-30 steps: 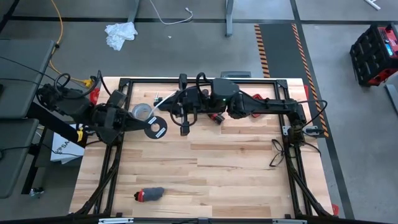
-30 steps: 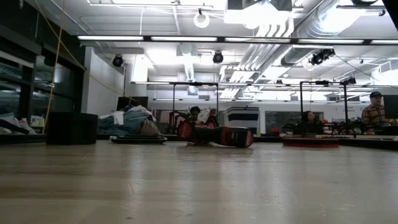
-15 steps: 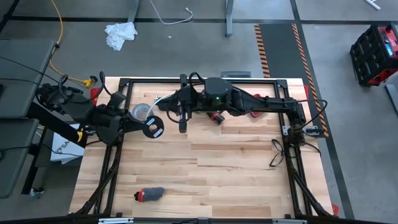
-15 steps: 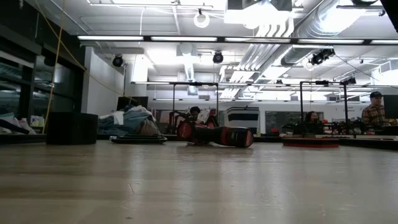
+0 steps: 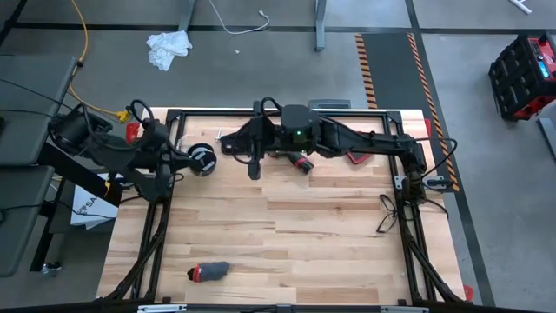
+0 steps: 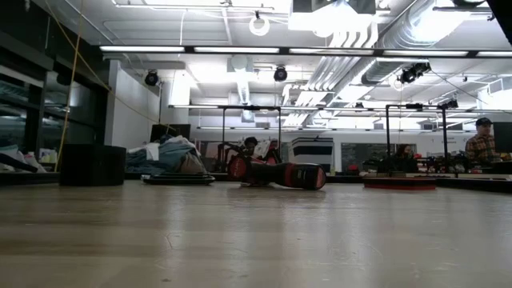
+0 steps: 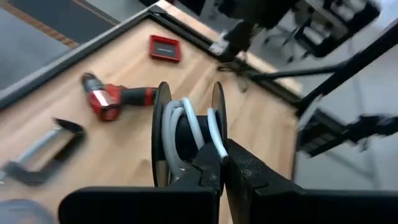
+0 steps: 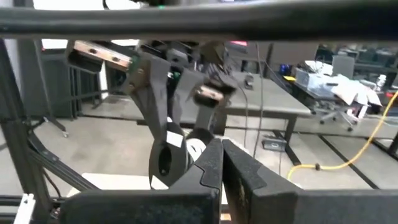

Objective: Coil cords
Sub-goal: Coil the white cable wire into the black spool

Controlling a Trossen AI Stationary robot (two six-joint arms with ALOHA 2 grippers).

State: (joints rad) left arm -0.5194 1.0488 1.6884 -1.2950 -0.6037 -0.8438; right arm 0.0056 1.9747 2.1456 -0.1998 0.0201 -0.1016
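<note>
The white cable (image 7: 189,127) is sitting wound around the hub of a small black spool (image 7: 186,140), between the spool's two round flanges, and the whole thing is hanging above the far left part of the table (image 5: 287,235), near the corner of the black frame (image 5: 169,117). In the high view the spool (image 5: 201,160) is showing as a dark disc with a pale centre, just off the tip of the left arm. The left pincer (image 7: 222,163) is reaching up to the spool with its fingers pressed together, their tips meeting at the turns of cable; whether they are pinching a strand cannot be told. The right pincer (image 5: 253,167) is hovering over the far middle of the table, a little to the right of the spool and apart from it, its fingers (image 8: 214,165) likewise closed against each other with nothing seen between them. Just beside the right arm a red and black power drill (image 5: 301,163) is lying on the table, and the left wrist view is also showing a small red square block (image 7: 165,48) and a grey clamp (image 7: 43,152) resting on the wood. Near the front left of the table a dark grey object with a red end (image 5: 208,272) is lying alone.
</note>
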